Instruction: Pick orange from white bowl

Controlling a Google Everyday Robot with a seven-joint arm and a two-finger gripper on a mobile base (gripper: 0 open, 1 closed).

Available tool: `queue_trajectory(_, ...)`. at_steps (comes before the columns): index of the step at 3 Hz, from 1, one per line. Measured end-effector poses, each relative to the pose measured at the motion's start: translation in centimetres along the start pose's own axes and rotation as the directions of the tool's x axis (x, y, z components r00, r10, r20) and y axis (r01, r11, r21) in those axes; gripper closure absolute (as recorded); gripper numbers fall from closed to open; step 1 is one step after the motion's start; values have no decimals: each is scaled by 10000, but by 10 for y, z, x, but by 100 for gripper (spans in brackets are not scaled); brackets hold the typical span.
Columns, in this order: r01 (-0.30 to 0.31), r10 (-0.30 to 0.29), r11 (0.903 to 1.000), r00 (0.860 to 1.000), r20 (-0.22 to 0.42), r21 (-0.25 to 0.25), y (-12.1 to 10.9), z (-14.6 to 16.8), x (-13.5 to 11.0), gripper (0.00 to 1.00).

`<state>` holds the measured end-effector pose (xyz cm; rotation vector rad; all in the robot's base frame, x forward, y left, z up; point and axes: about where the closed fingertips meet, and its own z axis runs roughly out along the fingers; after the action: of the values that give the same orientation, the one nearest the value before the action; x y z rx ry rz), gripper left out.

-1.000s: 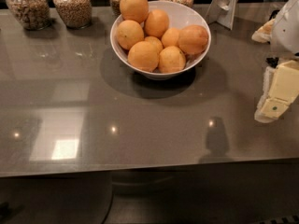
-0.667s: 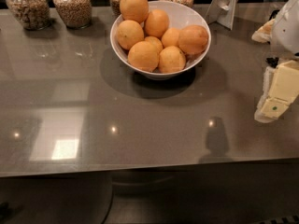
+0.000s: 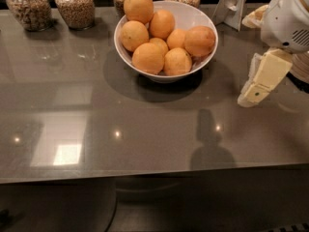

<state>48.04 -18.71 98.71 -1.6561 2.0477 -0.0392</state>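
Note:
The white bowl [image 3: 192, 14] stands at the back middle of the grey table and holds several oranges. The orange [image 3: 199, 40], large and deeper reddish-orange, lies at the bowl's right side against the rim. Paler, smaller fruits fill the rest, with one [image 3: 138, 6] piled on top at the back left. My gripper [image 3: 252, 94] hangs at the right, above the table, pointing down and left. It is to the right of the bowl, about a bowl's half-width from the rim, and holds nothing.
Several glass jars of grains [image 3: 75, 5] stand along the back edge, left of and behind the bowl. A white stand [image 3: 232, 4] is at the back right. The table's front edge [image 3: 145, 175] runs across the lower part of the view.
My gripper has moved a little left and up, closer to the bowl. The bowl and the fruits have not moved.

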Motion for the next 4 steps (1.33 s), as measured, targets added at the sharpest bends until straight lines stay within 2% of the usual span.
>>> queue_trajectory(1, 93, -141, 9989, 9943, 1054, 459, -30, 12, -27, 0)
queue_trajectory(2, -149, -40, 9962, 9767, 2146, 862, -75, 26, -50, 0)
queue_trajectory(3, -148, -42, 9961, 9766, 2150, 867, -75, 26, -50, 0)
queue_trajectory(4, -184, -119, 9924, 9700, 2428, 1220, -93, 31, -57, 0)
